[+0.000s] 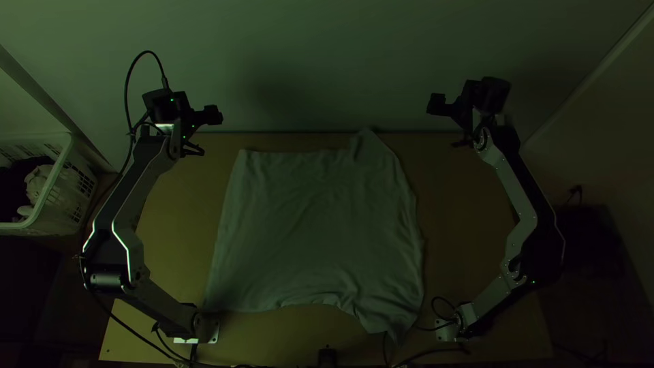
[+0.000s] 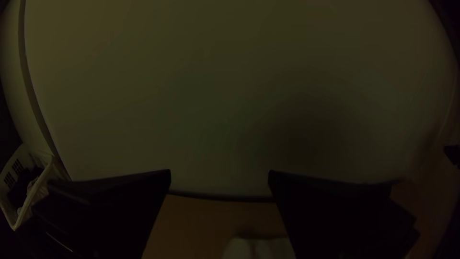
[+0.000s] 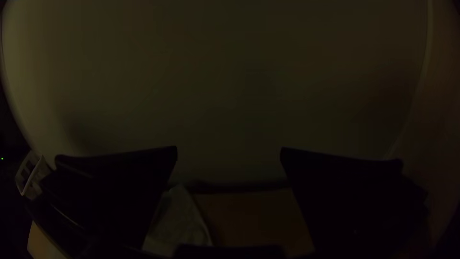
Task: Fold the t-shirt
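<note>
The light t-shirt [image 1: 317, 228] lies spread over the middle of the table, lightly wrinkled, with one corner pointing up at its far right and another hanging toward the near edge at lower right. Beyond the shirt's far left corner, my left gripper [image 1: 208, 133] is open and holds nothing. My right gripper [image 1: 446, 123] stands open to the right of the far right corner, apart from the cloth. In the left wrist view, a gap separates the fingers of the left gripper [image 2: 220, 180]. The right wrist view shows the right gripper [image 3: 229, 156] likewise parted, with part of the shirt [image 3: 179, 223] beyond it.
A white basket [image 1: 51, 197] with cloth items inside stands left of the table. Bare wood [image 1: 463, 225] lies between the shirt and the right arm. A pale wall [image 1: 306, 61] rises behind the table's far edge. Cables run along the near edge.
</note>
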`<state>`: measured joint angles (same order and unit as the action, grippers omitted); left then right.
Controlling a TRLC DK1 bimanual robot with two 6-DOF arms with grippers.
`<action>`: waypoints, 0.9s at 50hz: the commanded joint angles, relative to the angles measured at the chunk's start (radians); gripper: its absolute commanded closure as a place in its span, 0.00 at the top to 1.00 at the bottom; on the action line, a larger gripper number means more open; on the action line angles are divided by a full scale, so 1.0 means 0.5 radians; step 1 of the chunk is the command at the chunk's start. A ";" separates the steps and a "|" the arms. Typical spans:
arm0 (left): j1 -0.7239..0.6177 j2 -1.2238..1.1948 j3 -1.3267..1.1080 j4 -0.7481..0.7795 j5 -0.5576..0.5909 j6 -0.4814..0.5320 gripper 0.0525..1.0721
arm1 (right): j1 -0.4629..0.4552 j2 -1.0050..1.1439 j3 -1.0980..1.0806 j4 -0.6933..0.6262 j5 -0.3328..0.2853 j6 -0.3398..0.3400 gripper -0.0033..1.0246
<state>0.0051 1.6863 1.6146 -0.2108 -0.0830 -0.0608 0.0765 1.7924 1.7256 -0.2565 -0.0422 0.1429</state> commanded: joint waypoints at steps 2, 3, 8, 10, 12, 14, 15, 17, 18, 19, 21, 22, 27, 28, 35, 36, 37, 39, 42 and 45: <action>-0.013 0.146 0.167 -0.115 0.019 -0.078 0.95 | 0.013 0.180 0.255 -0.199 -0.014 0.178 0.96; -0.013 0.171 0.182 -0.146 0.019 -0.078 0.95 | 0.013 0.210 0.295 -0.248 -0.020 0.199 0.96; 0.002 0.312 0.241 -0.303 0.052 -0.078 0.95 | 0.007 0.312 0.408 -0.389 -0.041 0.309 0.96; 0.017 0.373 0.259 -0.342 0.089 -0.078 0.95 | 0.007 0.327 0.411 -0.404 -0.051 0.331 0.96; 0.023 0.416 0.271 -0.385 0.092 -0.078 0.95 | 0.007 0.333 0.414 -0.420 -0.057 0.337 0.96; 0.027 0.456 0.271 -0.401 0.092 -0.081 0.95 | 0.010 0.336 0.405 -0.438 -0.069 0.340 0.96; 0.030 0.472 0.274 -0.407 0.092 -0.087 0.94 | 0.010 0.342 0.405 -0.444 -0.069 0.340 0.96; 0.033 0.496 0.271 -0.441 0.095 -0.087 0.94 | 0.010 0.355 0.411 -0.459 -0.075 0.340 0.96; 0.033 0.502 0.268 -0.447 0.105 -0.087 0.94 | 0.010 0.364 0.414 -0.475 -0.075 0.343 0.96; 0.033 0.518 0.268 -0.450 0.111 -0.090 0.94 | 0.010 0.370 0.424 -0.490 -0.075 0.352 0.96; 0.033 0.548 0.277 -0.462 0.111 -0.096 0.94 | 0.010 0.394 0.433 -0.515 -0.078 0.355 0.96; 0.033 0.570 0.284 -0.474 0.111 -0.096 0.93 | 0.010 0.407 0.439 -0.527 -0.084 0.355 0.96; 0.033 0.643 0.314 -0.490 0.141 -0.102 0.88 | 0.007 0.453 0.473 -0.585 -0.121 0.386 0.93; 0.033 0.656 0.320 -0.487 0.141 -0.105 0.88 | 0.007 0.462 0.479 -0.598 -0.124 0.389 0.93; 0.033 0.781 0.416 -0.566 0.144 -0.105 0.83 | 0.016 0.529 0.559 -0.720 -0.158 0.441 0.93; 0.033 0.800 0.440 -0.594 0.144 -0.102 0.81 | 0.022 0.536 0.568 -0.729 -0.158 0.441 0.93; 0.030 0.821 0.458 -0.612 0.144 -0.102 0.79 | 0.025 0.539 0.568 -0.733 -0.158 0.441 0.93; 0.033 0.861 0.492 -0.646 0.144 -0.102 0.77 | 0.031 0.542 0.568 -0.736 -0.158 0.441 0.93; 0.027 0.901 0.514 -0.665 0.144 -0.093 0.77 | 0.043 0.554 0.571 -0.742 -0.158 0.441 0.93; 0.020 0.941 0.532 -0.665 0.141 -0.084 0.77 | 0.050 0.563 0.574 -0.742 -0.158 0.441 0.93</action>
<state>0.0177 2.1117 1.8465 -0.5213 -0.0181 -0.0978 0.0879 2.0502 1.9823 -0.6193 -0.1165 0.3412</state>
